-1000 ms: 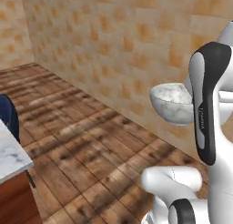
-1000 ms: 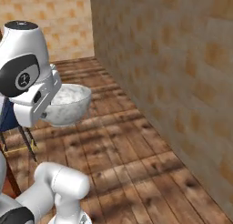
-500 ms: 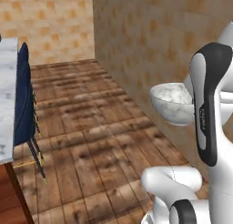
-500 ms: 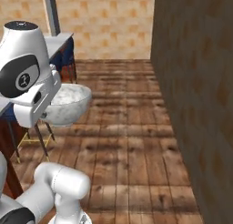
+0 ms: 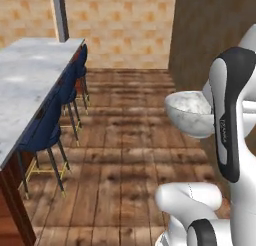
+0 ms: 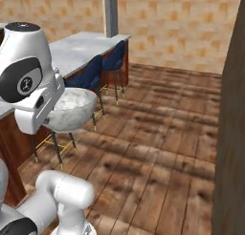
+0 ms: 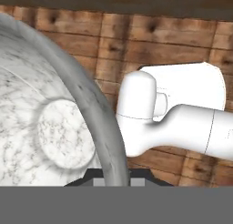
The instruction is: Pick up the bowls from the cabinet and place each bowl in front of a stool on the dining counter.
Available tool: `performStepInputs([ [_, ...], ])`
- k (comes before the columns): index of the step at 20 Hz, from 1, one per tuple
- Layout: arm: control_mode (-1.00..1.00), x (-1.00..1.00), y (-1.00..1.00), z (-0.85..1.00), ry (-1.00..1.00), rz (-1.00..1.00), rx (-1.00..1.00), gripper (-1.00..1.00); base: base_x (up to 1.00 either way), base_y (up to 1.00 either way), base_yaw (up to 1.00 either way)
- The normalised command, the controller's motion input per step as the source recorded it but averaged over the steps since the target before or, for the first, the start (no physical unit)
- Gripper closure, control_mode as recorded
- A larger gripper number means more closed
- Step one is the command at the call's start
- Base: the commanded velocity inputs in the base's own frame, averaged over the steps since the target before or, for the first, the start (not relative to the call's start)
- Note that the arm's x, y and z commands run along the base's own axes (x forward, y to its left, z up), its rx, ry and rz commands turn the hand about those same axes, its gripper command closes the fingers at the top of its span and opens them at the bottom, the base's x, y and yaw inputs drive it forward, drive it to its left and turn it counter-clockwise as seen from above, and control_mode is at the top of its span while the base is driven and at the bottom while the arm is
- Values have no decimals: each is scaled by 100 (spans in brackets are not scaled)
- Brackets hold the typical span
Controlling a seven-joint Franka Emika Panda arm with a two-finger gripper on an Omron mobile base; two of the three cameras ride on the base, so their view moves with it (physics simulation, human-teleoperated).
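1. The jaws are clamped tight on the rim of the marbled bowl (image 7: 54,141); in the hand view the bowl wall runs down between the two dark tips at the bottom edge.
2. The gripper (image 7: 113,175) carries the bowl in the air, clear of any surface. Upright, opening up, nothing inside it.
3. In the left base view the marbled bowl (image 5: 190,112) sits against the white-and-dark arm link at mid height, over the wooden floor (image 5: 130,155). The right base view shows the same bowl (image 6: 71,113) tucked under the hand housing.
4. The bench (image 5: 30,85) is the marble-topped island on the left, well apart from the bowl. Its long edge faces the stools; the far end meets a grey post (image 5: 60,15).
5. The stools (image 5: 47,127), dark blue, stand in a row along that long edge, seats tucked partly under the top. In the right base view they (image 6: 91,76) are beyond the bowl.
6. A dark brown panel (image 6: 232,133) stands at the right side; a tan tiled wall (image 5: 120,20) lies behind.
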Motion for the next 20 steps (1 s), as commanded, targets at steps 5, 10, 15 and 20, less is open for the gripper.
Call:
performStepInputs([
  [5,100,0,0,0,0,0,0,100,88,-58,66],
  [10,100,0,0,0,0,0,0,100,96,-34,73],
  [15,100,0,0,0,0,0,0,100,86,-36,75],
  [20,100,0,0,0,0,0,0,100,78,-54,69],
])
